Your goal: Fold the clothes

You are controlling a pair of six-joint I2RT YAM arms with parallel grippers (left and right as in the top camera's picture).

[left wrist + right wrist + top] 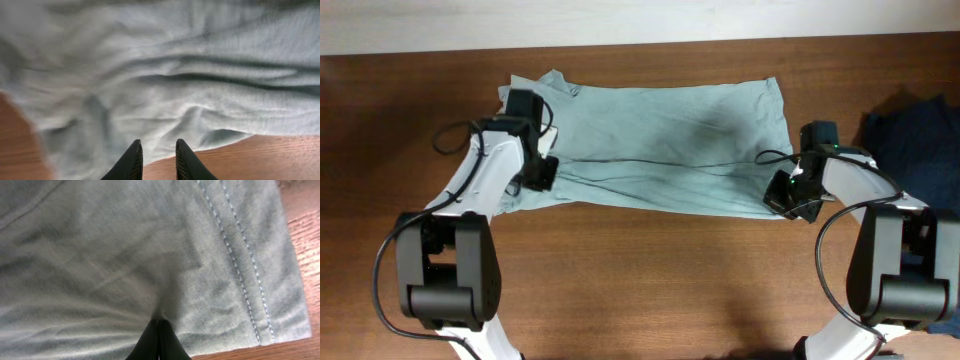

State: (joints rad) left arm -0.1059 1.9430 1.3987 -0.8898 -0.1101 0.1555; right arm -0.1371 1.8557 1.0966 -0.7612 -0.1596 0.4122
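Observation:
The pale grey-blue T-shirt point(670, 140) lies spread across the wooden table, folded into a wide band with wrinkles running along it. My left gripper point(542, 172) is at the shirt's left end. In the left wrist view its fingers point(158, 142) stand slightly apart over the cloth's lower edge point(200, 75), with nothing between them. My right gripper point(788, 195) is at the shirt's lower right corner. In the right wrist view its jaws point(158, 321) are shut on a pinch of the fabric point(125, 245), which puckers at the tips, close to the double-stitched hem point(240, 275).
A dark navy garment point(915, 125) lies bunched at the table's right edge, just beyond my right arm. Bare wood point(650, 280) runs along the front between the two arm bases. The table's back edge is close behind the shirt.

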